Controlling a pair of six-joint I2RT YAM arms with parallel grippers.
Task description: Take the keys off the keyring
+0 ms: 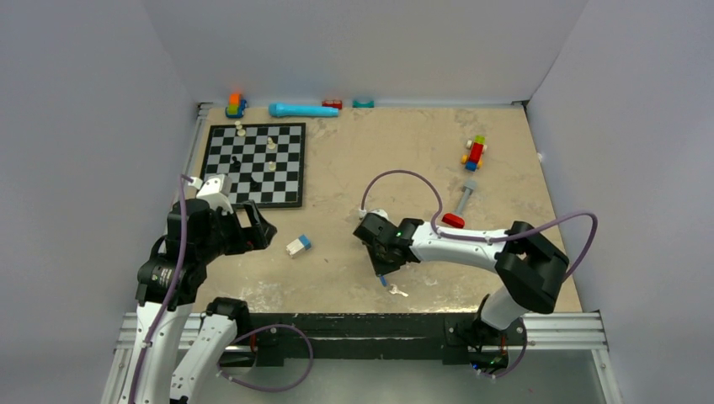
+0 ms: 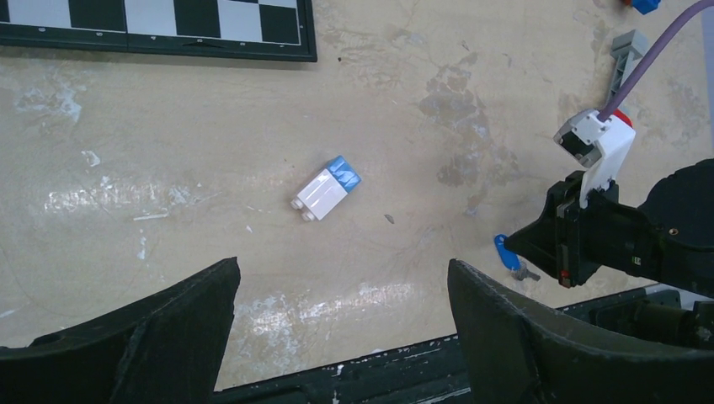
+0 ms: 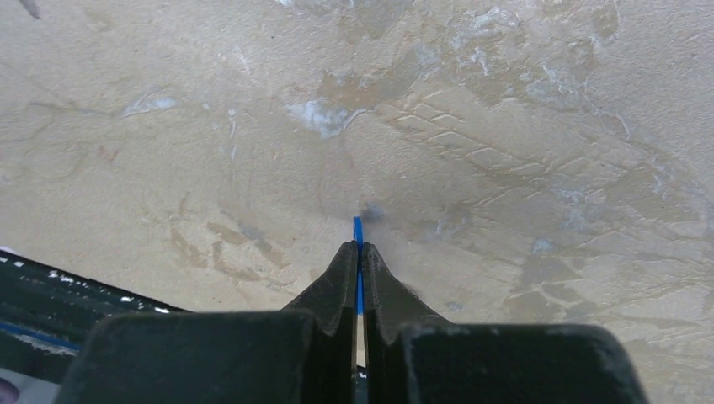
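Blue keyring tag clamped edge-on in right pincer [image 3: 359,249] just above tabletop [image 3: 505,126], likely to tug it free; left pincer [image 2: 341,269] gapes empty, well apart.

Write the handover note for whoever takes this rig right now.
Left hand: open, empty, over the beige tabletop, apart from the keys.
Right hand: shut on the tiny blue keyring tag, low near the front edge.
Tiny pale silver key: on the tabletop just beside it.
Done: blue keyring tag gripped; whether the keys are still joined cannot be told.
Left: probably pin the silver key with the left hand and pull apart.
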